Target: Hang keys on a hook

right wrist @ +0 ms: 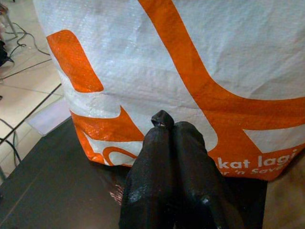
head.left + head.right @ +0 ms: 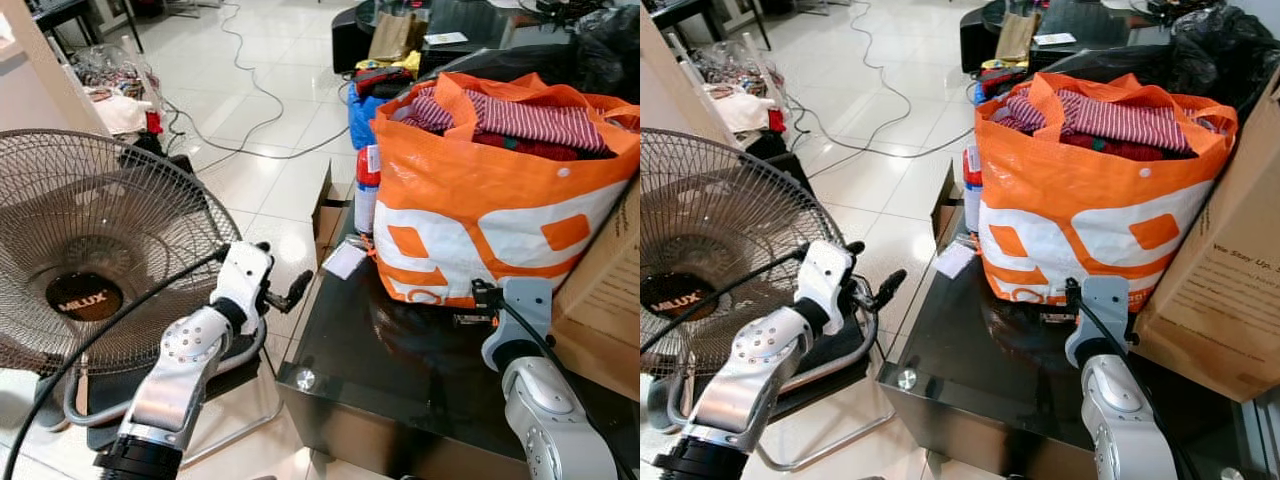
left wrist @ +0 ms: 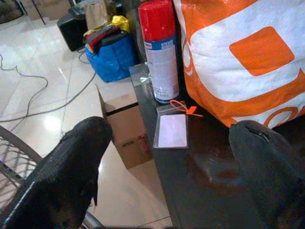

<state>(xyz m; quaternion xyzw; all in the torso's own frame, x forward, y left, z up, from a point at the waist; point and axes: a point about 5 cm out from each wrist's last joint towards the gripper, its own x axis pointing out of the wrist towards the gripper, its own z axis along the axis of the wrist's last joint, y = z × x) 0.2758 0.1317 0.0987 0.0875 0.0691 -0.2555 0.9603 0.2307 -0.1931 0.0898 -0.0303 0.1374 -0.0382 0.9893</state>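
The left gripper [image 2: 290,293], fingers spread wide and empty, hovers at centre-left beside the fan [image 2: 90,250]. The right gripper [image 1: 171,126], clenched on nothing, nearly touches the orange bag [image 2: 480,210] at lower right. A key card [image 3: 172,130] lies on the dark table [image 2: 400,370], centre frame, beside the spray can [image 3: 161,52].

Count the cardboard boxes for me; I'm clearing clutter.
2. One open box stands on the floor beside the dark table, near the spray can. A bigger box sits on the table right of the orange bag. Others may be hidden.
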